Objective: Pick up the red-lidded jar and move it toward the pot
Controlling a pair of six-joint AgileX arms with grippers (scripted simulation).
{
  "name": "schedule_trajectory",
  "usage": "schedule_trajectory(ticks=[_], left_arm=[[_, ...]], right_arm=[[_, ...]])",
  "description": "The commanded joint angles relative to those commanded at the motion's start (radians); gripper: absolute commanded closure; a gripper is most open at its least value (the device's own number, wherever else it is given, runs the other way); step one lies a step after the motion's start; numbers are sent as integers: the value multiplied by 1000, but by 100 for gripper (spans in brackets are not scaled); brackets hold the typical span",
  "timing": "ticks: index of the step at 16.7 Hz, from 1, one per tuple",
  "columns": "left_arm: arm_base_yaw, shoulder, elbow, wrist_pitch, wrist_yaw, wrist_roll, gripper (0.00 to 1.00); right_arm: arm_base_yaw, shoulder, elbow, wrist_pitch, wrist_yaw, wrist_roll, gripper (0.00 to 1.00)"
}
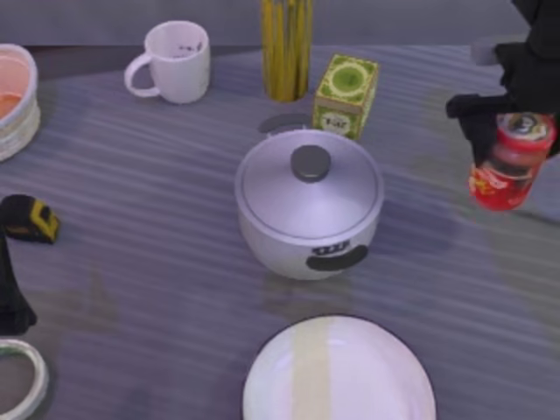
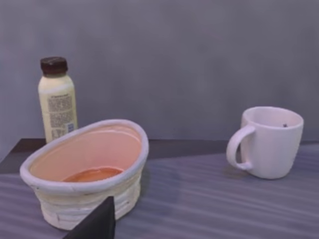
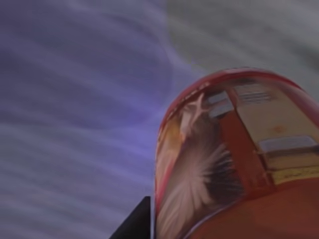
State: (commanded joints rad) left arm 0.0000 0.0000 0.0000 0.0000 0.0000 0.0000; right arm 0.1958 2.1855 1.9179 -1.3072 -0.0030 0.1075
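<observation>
The red-lidded jar hangs tilted above the table at the right side, clear of the surface. My right gripper is shut on it from behind, with its dark fingers against the jar's upper body. The right half of the right wrist view is mostly filled by the jar's red-and-white label, and one dark fingertip lies flat against its side. The pot, silver-grey with a domed lid and a dark knob, stands at the table's middle, well left of the jar. My left gripper is parked at the left edge, open and empty.
A white mug, a yellow cylinder and a green-and-yellow box stand behind the pot. A basket, a tape measure and a tape roll line the left side. A plate is at the front.
</observation>
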Motion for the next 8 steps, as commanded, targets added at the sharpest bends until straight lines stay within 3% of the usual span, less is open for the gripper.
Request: schedule_trajectory(ticks=[4, 8], left_arm=[[0, 0, 0, 0, 0, 0, 0], [0, 0, 0, 0, 0, 0, 0]], right_arm=[[71, 40, 9, 30, 1, 161, 100], [80, 44, 9, 35, 2, 178, 100]])
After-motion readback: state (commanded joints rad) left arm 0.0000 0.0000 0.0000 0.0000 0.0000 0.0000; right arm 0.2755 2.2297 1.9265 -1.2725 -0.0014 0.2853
